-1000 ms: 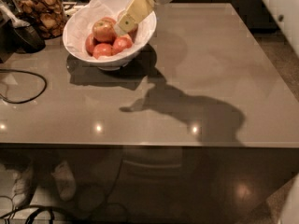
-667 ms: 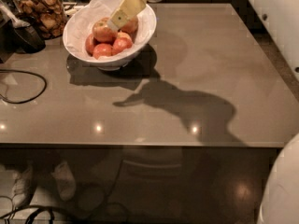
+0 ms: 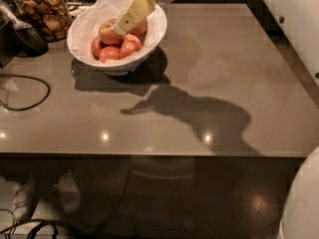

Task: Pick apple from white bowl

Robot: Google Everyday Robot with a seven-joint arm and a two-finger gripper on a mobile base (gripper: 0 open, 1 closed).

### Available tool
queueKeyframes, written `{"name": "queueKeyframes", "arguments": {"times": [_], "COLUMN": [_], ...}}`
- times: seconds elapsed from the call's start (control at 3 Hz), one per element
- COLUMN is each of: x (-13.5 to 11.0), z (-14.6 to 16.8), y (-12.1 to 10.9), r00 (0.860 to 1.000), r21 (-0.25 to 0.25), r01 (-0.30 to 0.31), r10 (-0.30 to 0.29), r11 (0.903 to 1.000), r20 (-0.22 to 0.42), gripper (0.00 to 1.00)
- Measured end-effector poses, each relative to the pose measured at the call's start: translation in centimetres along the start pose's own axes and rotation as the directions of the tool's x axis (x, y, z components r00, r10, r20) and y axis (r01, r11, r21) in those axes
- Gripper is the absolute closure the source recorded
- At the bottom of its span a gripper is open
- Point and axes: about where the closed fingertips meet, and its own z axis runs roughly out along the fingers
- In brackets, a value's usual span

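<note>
The white bowl with a crumpled paper lining stands at the table's far left. It holds several apples. The apple, red-orange with a pale blush, lies at the top of the pile. Smaller redder apples lie in front of it. My gripper reaches over the bowl from the upper right. Its yellowish fingers point down-left, with the tip above the large apple.
A glass jar of brown snacks stands left of the bowl. A dark object and a black cable lie at the left edge. The grey table spreads right and toward the front. A white robot body shows bottom right.
My gripper has moved slightly left above the bowl. Its shadow on the table has shifted left.
</note>
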Motion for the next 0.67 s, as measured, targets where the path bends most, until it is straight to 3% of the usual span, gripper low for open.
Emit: {"name": "queueKeyframes", "arguments": {"times": [0.67], "x": [-3.1], "z": [6.3], "y": [-1.5], "r00": [0.999], "r21": [0.004], "r01": [0.014], "r10": [-0.014], "r11": [0.9999], "r20": [0.032], "gripper": [0.00]}}
